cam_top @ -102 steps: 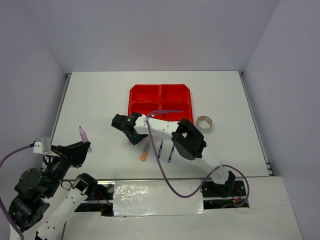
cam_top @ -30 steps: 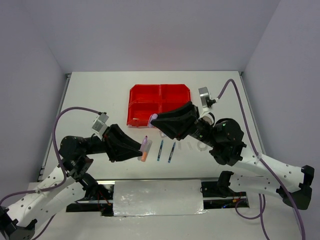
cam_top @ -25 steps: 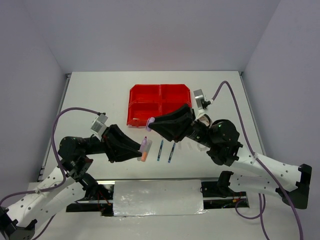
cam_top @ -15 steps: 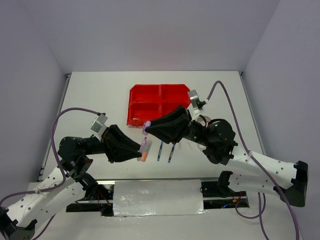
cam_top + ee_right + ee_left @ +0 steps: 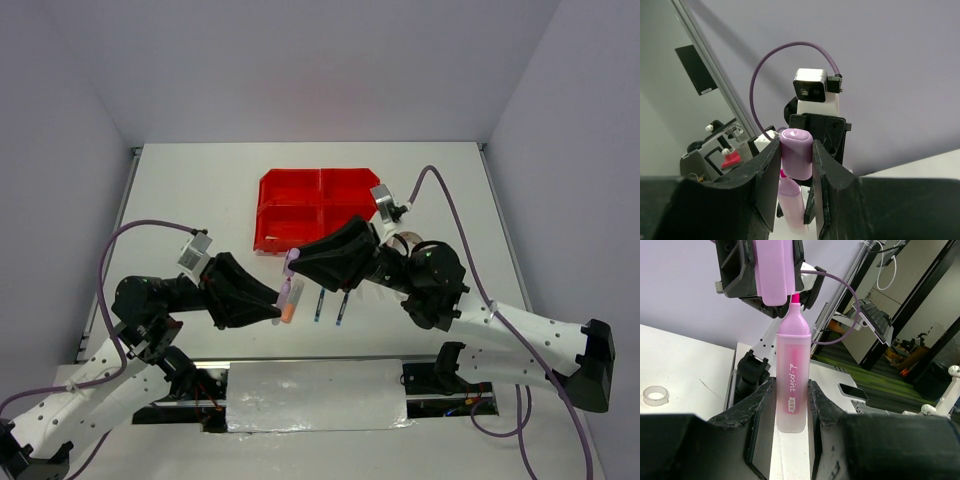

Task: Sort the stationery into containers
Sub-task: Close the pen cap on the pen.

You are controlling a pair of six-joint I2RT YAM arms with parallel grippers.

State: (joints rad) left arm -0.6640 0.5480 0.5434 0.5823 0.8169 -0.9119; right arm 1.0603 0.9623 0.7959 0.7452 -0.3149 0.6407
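Left gripper (image 5: 790,412) clenched the pink highlighter (image 5: 791,375), right gripper (image 5: 796,167) its cap (image 5: 796,152), seemingly touching its tip, over the table (image 5: 180,200) beside the bins' (image 5: 320,190) near edge

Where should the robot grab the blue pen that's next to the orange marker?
Around the middle of the blue pen, coming straight down from above. It lies flat on the table and is long and thin, so fingers closing across its narrow width should hold it balanced. The second pen lies close beside it but apart, so one finger probably has to slip into that gap.
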